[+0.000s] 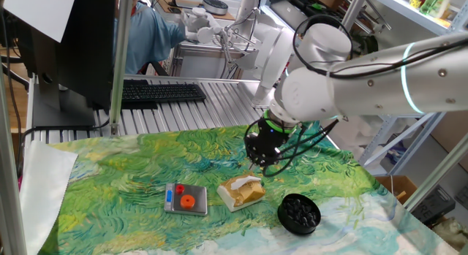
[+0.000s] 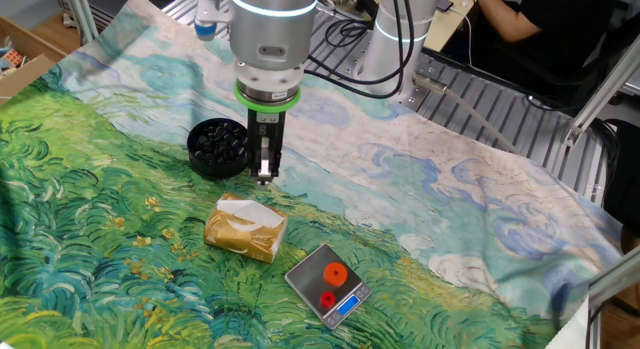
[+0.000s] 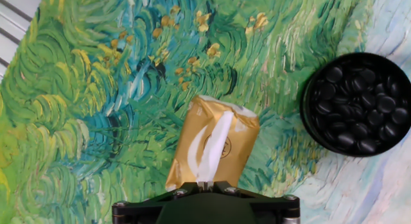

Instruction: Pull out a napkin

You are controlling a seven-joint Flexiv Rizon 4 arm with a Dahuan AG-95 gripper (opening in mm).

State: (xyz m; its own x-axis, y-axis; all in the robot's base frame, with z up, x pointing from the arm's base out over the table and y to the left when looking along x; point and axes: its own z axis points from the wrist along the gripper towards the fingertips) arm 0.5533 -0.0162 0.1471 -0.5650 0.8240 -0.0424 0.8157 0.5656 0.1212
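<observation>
Black two-finger gripper (image 2: 263,170) hovered above the tan tissue pack (image 2: 246,228); jaws were closed, holding nothing. Thin white napkin (image 3: 215,146) protruded from the pack's slot, not yet extracted. Beyond: round black dish of dark pieces (image 3: 359,103).

A robotics lab: aluminium frame posts (image 1: 117,61), a keyboard (image 1: 162,91) at 11 o'clock, cluttered shelving (image 1: 431,6) at 1 o'clock.

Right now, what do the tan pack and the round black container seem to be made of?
The tan pack looks like thin glossy plastic film: it shines and wrinkles, with white soft paper showing at its slot. The black container seems to be rigid matte plastic, filled with glossy black pieces.
</observation>
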